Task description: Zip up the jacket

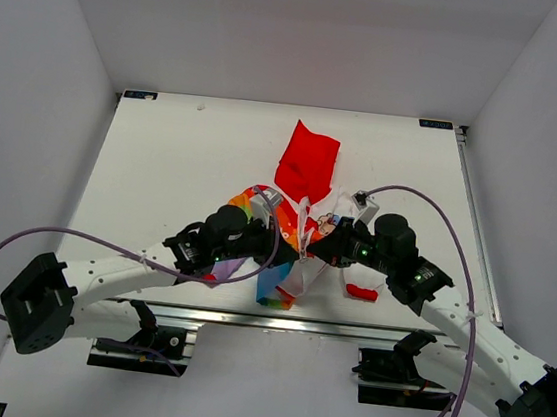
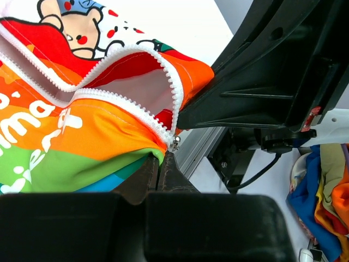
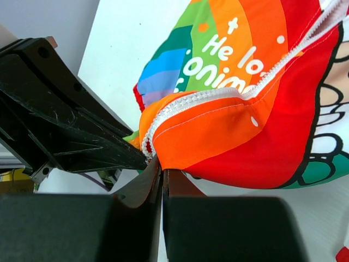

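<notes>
So, your left claw (image 1: 286,254) is pinched shut on the jacket (image 1: 307,161), at the bottom hem of the rainbow half. The jacket lies mid-worktop (image 1: 184,157) toward the near edge, hood (image 1: 311,147) pointing away from the arms. Just right of it, the right claw (image 1: 316,250) is also clamped tight, on the orange-red hem corner, the two claws almost touching.

Judging by this, you've barely begun: the slider (image 2: 175,143) sits at the very bottom and the teeth (image 2: 131,112) spread apart above it, so nearly the whole run is left.

Only the left wrist view shows you the slider and the open gap. The right wrist view shows its own grip (image 3: 161,173) on the hem but no slider. The overhead view shows both claws' tips close together at the hem.
</notes>
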`<state>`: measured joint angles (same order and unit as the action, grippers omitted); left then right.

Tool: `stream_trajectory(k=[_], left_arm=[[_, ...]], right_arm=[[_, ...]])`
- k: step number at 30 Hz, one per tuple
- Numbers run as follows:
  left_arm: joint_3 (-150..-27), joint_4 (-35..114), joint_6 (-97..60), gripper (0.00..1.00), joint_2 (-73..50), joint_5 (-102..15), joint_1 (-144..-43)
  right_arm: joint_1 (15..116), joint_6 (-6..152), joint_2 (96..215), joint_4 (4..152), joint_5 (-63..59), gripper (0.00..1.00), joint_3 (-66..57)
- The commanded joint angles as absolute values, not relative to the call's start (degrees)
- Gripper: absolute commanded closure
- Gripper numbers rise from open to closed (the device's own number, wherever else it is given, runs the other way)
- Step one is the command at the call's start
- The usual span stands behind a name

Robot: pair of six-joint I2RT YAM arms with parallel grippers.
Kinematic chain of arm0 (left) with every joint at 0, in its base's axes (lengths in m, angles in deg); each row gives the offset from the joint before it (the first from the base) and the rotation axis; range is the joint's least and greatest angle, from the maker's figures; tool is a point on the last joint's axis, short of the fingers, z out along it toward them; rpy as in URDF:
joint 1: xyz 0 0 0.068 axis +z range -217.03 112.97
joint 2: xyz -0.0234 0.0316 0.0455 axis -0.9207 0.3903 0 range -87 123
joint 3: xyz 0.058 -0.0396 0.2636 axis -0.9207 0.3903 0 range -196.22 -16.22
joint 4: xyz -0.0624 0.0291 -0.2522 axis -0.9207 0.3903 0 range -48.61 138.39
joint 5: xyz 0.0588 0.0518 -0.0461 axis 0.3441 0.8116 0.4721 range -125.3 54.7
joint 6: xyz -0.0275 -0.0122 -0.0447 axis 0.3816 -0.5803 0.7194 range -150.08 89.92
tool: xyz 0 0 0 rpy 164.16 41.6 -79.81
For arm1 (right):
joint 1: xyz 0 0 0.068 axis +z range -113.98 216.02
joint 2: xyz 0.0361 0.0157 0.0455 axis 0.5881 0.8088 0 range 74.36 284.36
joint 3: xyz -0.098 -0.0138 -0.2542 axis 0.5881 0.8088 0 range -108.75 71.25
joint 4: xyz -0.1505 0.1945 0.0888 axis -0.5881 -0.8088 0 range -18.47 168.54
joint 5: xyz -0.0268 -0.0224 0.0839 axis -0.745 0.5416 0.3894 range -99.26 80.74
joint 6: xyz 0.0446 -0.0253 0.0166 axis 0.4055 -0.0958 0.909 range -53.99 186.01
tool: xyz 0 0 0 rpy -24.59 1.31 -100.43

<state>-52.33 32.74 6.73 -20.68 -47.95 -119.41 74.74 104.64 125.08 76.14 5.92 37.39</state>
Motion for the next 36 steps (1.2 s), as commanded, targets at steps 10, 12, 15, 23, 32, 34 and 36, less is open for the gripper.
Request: stream_trajectory(k=[10, 12, 15, 23, 32, 34, 36], left_arm=[[-53.3, 35.2, 11.8, 1.00, -17.8, -44.7, -120.7], [-53.9, 35.1, 12.7, 1.00, -16.2, -44.6, -120.7], [-54.1, 34.1, 14.6, 1.00, -14.8, -45.1, -120.7], [-54.0, 33.2, 17.5, 1.00, -15.2, -44.9, -120.7], [-53.7, 30.8, 20.4, 1.00, -17.1, -45.1, -120.7], [-53.5, 30.4, 20.7, 1.00, -17.8, -45.5, -120.7], [-53.6, 30.1, 20.9, 1.00, -18.4, -45.9, -120.7]], right_arm=[[73.6, 105.7, 125.6, 82.7, 2.6, 0.90, 41.8], [73.5, 104.2, 126.0, 83.0, 4.5, 0.73, 42.2], [73.6, 102.8, 125.8, 82.5, 5.8, 0.50, 42.1], [73.5, 100.0, 121.4, 74.9, 5.2, 0.31, 41.0], [73.6, 96.2, 112.2, 63.2, 10.0, 0.30, 41.7], [73.6, 96.2, 111.3, 67.4, 14.4, 0.30, 44.3], [73.6, 97.5, 111.9, 71.2, 19.0, 0.30, 46.2]])
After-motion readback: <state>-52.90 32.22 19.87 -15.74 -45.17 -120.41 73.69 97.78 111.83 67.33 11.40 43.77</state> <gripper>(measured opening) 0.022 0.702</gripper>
